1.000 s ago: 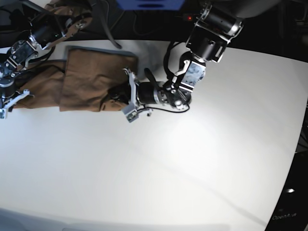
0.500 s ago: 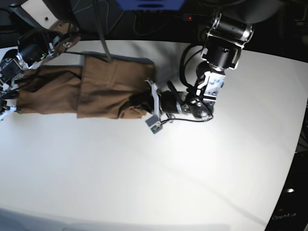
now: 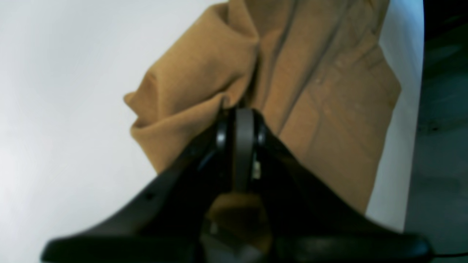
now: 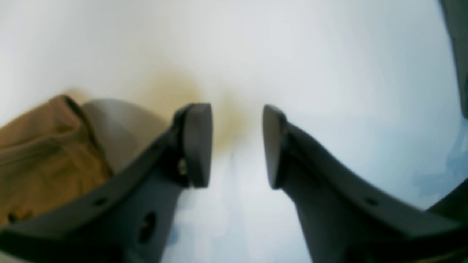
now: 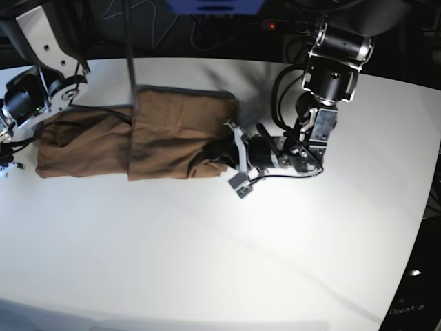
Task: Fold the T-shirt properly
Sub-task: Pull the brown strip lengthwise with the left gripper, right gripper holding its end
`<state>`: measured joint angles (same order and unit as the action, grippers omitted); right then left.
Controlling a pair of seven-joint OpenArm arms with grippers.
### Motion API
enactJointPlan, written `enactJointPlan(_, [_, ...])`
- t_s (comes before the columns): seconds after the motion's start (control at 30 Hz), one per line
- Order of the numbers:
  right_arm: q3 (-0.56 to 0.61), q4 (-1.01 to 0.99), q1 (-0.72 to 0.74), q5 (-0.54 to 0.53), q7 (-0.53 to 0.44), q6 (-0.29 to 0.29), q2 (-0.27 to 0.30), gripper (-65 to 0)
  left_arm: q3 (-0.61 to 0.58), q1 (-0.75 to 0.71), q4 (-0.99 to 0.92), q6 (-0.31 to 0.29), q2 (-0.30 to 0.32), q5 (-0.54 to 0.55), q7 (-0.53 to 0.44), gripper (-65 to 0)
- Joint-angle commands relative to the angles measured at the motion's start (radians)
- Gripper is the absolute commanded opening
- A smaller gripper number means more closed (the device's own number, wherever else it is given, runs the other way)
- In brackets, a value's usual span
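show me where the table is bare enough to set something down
The table is bare across the whole near half, below the shirt, and on the far-right side beyond the left arm. It is crowded along the far-left strip, where the shirt lies with the left end effector at its edge.
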<state>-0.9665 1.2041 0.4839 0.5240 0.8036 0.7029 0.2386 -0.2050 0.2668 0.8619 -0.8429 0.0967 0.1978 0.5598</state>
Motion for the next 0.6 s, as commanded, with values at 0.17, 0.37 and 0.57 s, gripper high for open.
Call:
enactJointPlan(0.17, [0.005, 0.010, 0.134, -0.066, 0.222, -0.005, 0.038, -34.0, -0.006, -0.010, -0.046, 0.145, 0.084, -0.418, 0.342, -60.9])
enactJointPlan(0.37, [0.007, -0.171, 0.181, -0.295, 0.469, -0.005, 0.126, -33.5, 0.000, -0.013, -0.046, 0.145, 0.082, -0.513, 0.342, -60.9])
enactJointPlan(0.57, [0.011, -0.468, 0.178, -0.534, 0.501, -0.005, 0.213, -33.4, 0.000, -0.013, -0.046, 0.145, 0.084, -0.518, 0.342, -60.9])
